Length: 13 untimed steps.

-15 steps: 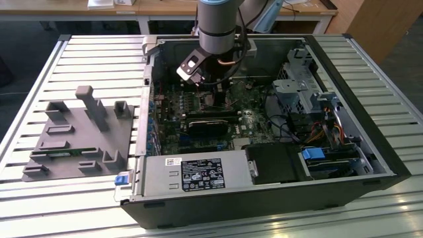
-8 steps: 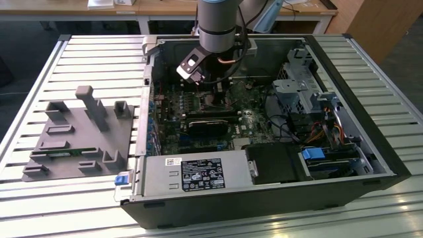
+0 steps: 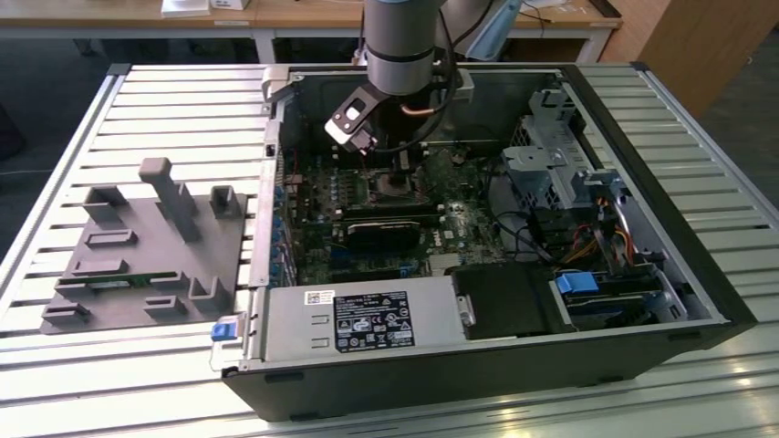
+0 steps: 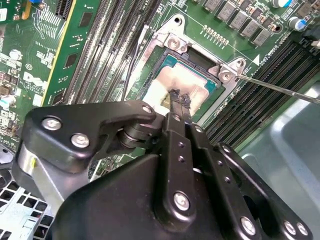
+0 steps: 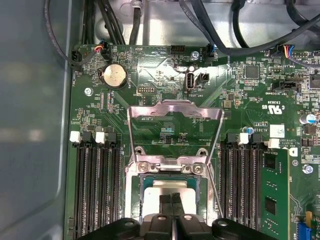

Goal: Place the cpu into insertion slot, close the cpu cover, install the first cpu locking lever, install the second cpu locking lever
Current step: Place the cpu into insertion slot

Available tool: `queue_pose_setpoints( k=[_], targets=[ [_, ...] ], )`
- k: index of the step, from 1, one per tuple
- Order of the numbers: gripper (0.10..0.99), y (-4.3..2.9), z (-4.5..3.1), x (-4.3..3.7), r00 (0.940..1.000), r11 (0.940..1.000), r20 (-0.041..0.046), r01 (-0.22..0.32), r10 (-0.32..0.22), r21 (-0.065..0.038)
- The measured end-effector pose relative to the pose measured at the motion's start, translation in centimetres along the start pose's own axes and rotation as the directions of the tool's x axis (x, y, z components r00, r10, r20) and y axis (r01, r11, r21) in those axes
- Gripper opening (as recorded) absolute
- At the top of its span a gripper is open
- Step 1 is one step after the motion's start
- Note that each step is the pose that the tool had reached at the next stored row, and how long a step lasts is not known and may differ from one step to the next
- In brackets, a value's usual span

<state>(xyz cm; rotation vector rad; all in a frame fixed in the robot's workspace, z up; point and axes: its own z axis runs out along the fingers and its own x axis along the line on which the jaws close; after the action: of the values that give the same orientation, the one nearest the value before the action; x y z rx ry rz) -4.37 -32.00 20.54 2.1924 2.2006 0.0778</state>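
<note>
- Squarely over the socket, your gripper (image 5: 172,200) has its jaws clenched together with nothing between them. The tips are at the face of the cpu (image 5: 154,192), though you cannot tell whether they press on it or hover just above.
- You find the cpu lying flat inside the insertion slot (image 5: 170,169). By my reading the placing step is at its close, and the chip looks seated.
- The cpu cover (image 5: 175,107) stands open behind the slot, its window framing bare green board. It is not yet closed, and the thin locking lever (image 4: 280,87) juts free beside the socket.
- Any move from here calls, in my judgement, for a straight lift off the chip. A sideways drag could shift it in its seat, and the jaws sit where the cover would come down.
- Your first wrist view gives you the raised cover, the memory slots (image 5: 95,190) flanking the socket, and a coin cell (image 5: 114,76) beyond.
- Your second wrist view gives you the tips side-on and the lever's long run.
- Your exterior view gives you the arm (image 3: 402,36) reaching into the open computer case (image 3: 718,274) on the slatted tabletop (image 3: 122,100). A grey fixture (image 3: 146,246) lies at the exterior view's left.
</note>
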Motion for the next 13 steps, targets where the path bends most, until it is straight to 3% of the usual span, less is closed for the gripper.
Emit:
queue_pose_setpoints(
  k=[13],
  targets=[
    [0.106, 0.02, -0.40, 0.00, 1.0000, 1.0000, 0.0009, 0.000, 0.000, 0.000]
  ],
)
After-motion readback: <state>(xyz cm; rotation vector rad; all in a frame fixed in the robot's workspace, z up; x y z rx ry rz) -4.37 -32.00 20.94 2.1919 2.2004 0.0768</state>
